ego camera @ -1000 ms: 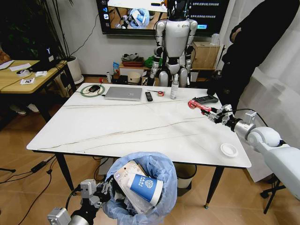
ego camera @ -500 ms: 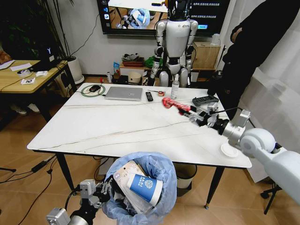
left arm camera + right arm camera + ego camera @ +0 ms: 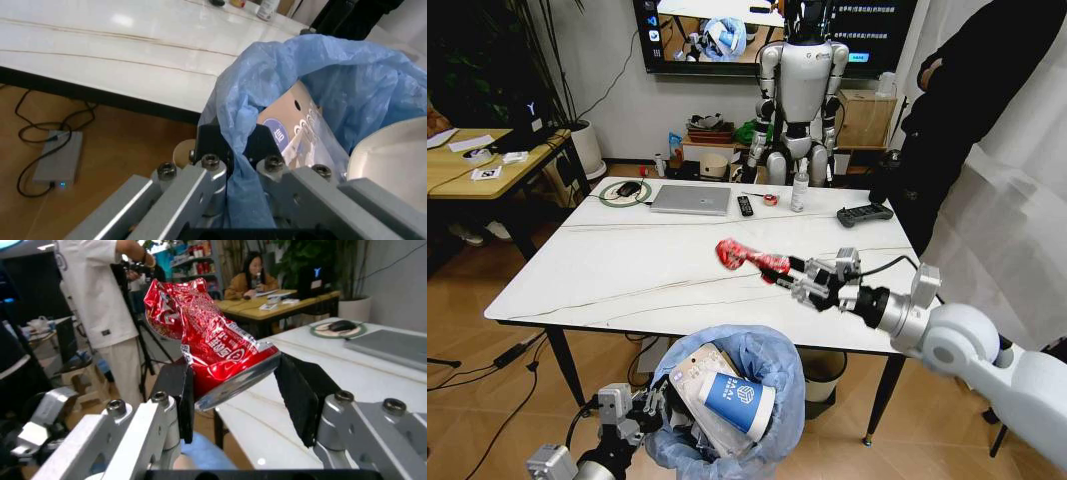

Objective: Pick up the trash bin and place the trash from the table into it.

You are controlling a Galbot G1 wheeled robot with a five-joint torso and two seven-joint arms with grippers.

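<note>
I'm swinging my right gripper (image 3: 799, 281), clamping a crushed red drink can (image 3: 749, 258), across the table (image 3: 627, 265) toward the already-loaded trash bin (image 3: 772, 372) my left gripper (image 3: 233, 161) is pinching.

Our bin and the litter
Blue-bagged trash bin (image 3: 727, 400) holds a paper cup (image 3: 737, 400); crushed red drink can (image 3: 749, 258) hangs above the table (image 3: 627, 260).

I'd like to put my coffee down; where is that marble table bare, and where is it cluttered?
The white marble-look table is bare across its near half, from the silver laptop down to the front edge. The far edge is crowded: laptop, black remote, white bottle.
</note>
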